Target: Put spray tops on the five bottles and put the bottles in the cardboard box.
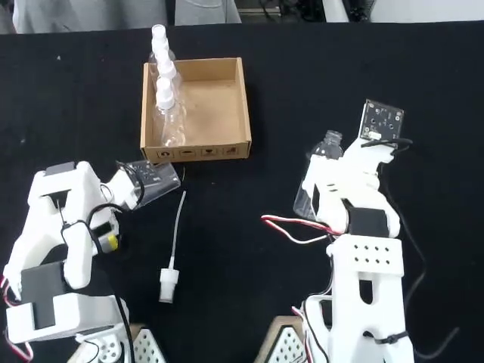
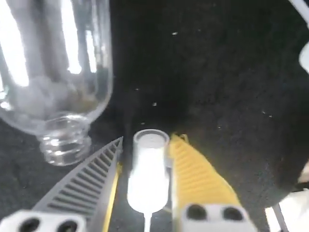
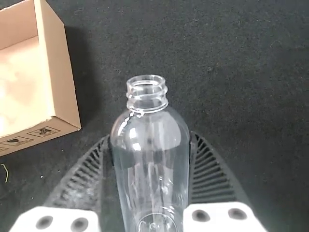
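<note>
Grip on the right side looks solid: my right gripper [image 3: 149, 137] has both ribbed fingers pressed against the body of the open bottle [image 3: 149, 159], whose bare threaded neck points away from the wrist with no top on it. From the high view that bottle [image 1: 308, 189] sits with the right gripper [image 1: 321, 178] out over the black table [image 1: 227, 227], well apart from the cardboard box [image 1: 215, 106] and to the right arm's side of it. My left gripper [image 2: 147, 140] is closing around a spray top [image 2: 147, 179], grey finger on one side and yellow finger on the other, the white head between them. A second bottle [image 2: 53, 63], also uncapped, lies just beside the grey fingertip with its neck turned toward it; from above I see it [image 1: 155, 178] near the box's front wall. Inside the box, the capped bottles [image 1: 168, 106] lie in a row along the wall on the left arm's side, and I count three white spray heads. A loose spray top [image 1: 169, 283] lies on the table between the two arms, with its thin tube running toward the box.
</note>
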You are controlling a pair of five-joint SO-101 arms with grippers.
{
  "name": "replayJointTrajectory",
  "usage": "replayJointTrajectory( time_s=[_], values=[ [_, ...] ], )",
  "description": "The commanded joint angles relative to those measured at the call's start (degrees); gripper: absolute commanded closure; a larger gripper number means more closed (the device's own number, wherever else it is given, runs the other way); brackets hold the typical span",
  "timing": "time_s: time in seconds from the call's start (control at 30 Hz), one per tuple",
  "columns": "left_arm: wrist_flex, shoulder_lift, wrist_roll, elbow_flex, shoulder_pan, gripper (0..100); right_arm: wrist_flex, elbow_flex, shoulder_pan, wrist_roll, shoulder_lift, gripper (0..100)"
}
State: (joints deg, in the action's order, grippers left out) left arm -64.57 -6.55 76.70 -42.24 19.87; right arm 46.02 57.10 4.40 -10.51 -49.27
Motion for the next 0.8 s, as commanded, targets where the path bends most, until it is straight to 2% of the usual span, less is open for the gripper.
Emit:
replayJointTrajectory(
  time_s=[0.0, 0.2, 0.47, 0.77],
  values=[
    [-2.4, -0.8, -0.7, -0.7, 0.1, 92, -1.7, -0.6, -1.3, 0.7, -2.4, 93.9],
    [-10.1, -0.9, -0.6, 2.0, -1.1, 97, -1.8, -0.6, -1.1, 0.7, -2.4, 93.9],
    [-11.0, -0.9, -0.9, 2.1, -1.1, 97, -1.8, -0.6, -1.1, 0.7, -2.4, 93.9],
    [-10.9, -1.0, -6.6, 2.4, -1.1, 97, -1.7, -0.5, -1.1, 0.6, -2.4, 93.9]
  ],
)
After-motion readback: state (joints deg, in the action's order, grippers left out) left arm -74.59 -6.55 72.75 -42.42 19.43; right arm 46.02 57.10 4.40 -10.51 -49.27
